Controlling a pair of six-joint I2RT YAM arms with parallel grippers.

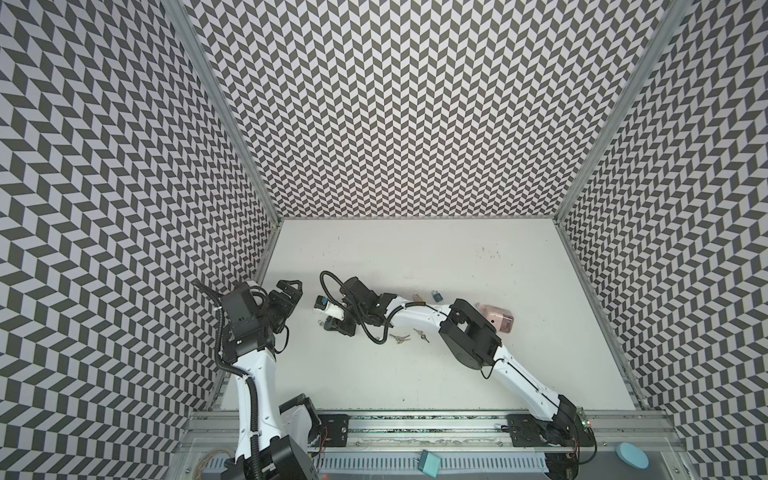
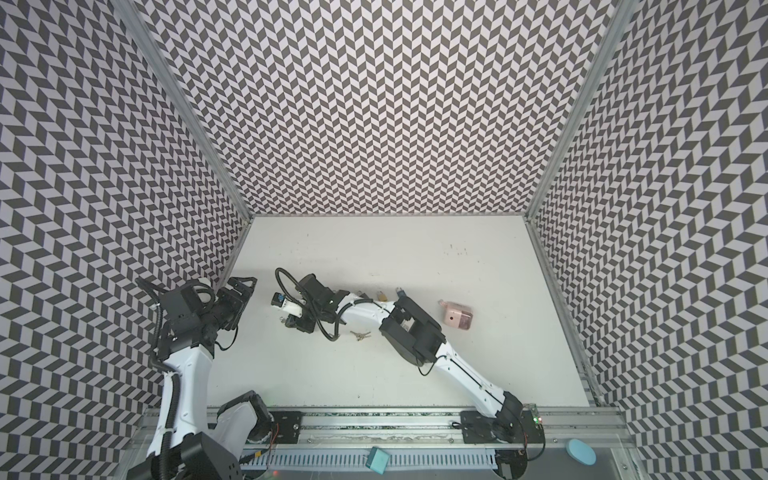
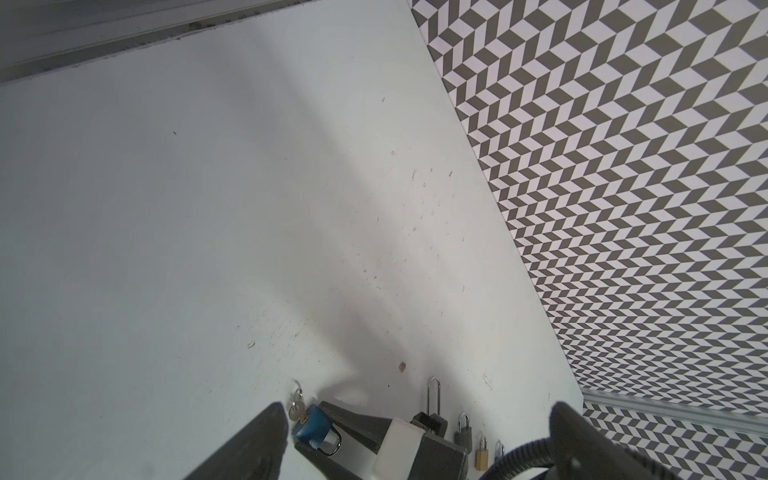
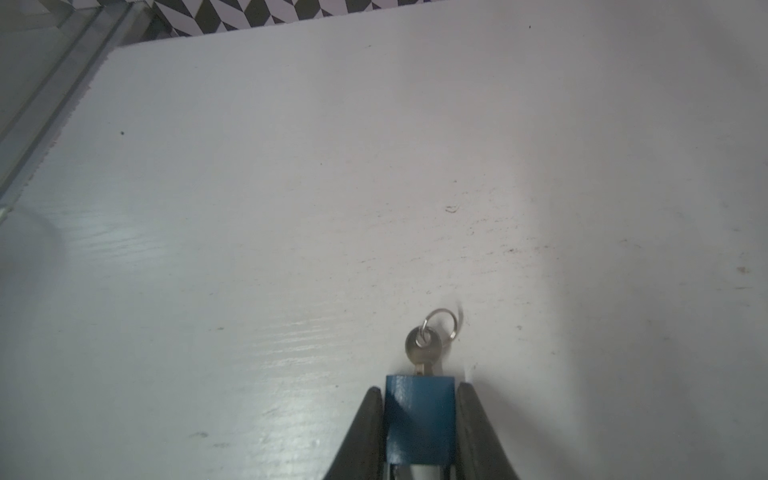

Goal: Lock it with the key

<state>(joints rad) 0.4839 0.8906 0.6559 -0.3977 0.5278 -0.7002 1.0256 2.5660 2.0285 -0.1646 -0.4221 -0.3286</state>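
Right gripper (image 4: 419,388) clamped on blue padlock (image 4: 419,419) body; key (image 4: 423,347) seated in keyway, ring (image 4: 441,323) through key head. Left gripper (image 1: 291,289) wide open, clear of padlock

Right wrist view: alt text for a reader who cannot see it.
A blue padlock sits clamped between two dark fingers, with a silver key inserted in its end. Beneath lies a scuffed white table.

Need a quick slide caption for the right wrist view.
Right end effector grips the blue padlock, key with ring inserted, over the white table.
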